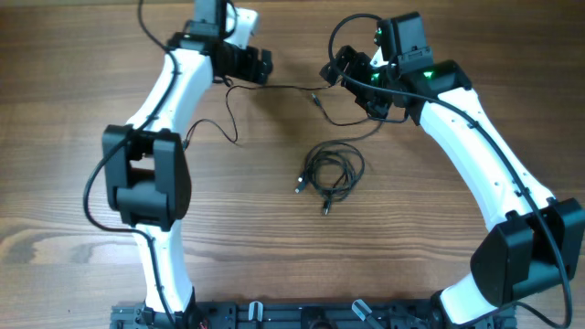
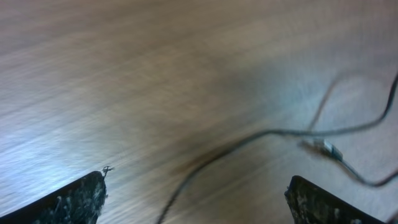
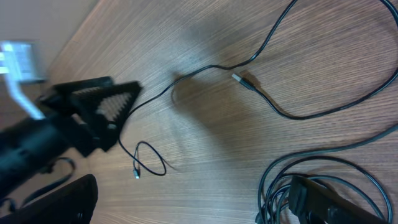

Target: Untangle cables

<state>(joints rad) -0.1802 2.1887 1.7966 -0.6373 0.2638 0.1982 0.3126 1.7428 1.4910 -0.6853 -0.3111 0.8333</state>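
Overhead, the cables lie in two lots on the wooden bench [image 1: 73,201]. A small coil [image 1: 334,170] sits near the middle of the bench, apart from both arms, with two plug ends poking out on its near-left side. A loose strand [image 1: 274,89] runs along the far side, from just beside the left pincer [image 1: 260,66] rightward to a metal-tipped plug [image 1: 315,97]. A further length curves on toward the right arm [image 1: 475,155]. Another thin length drops from the left pincer's side toward the near edge and ends beside the left arm [image 1: 169,87].

In the left wrist view the left pincer's fingers [image 2: 71,202] stand wide apart, and the strand lies on the bench between them. In the right wrist view the right pincer [image 3: 193,186] is likewise spread apart above the bench, and the coil shows just behind its right-hand finger.
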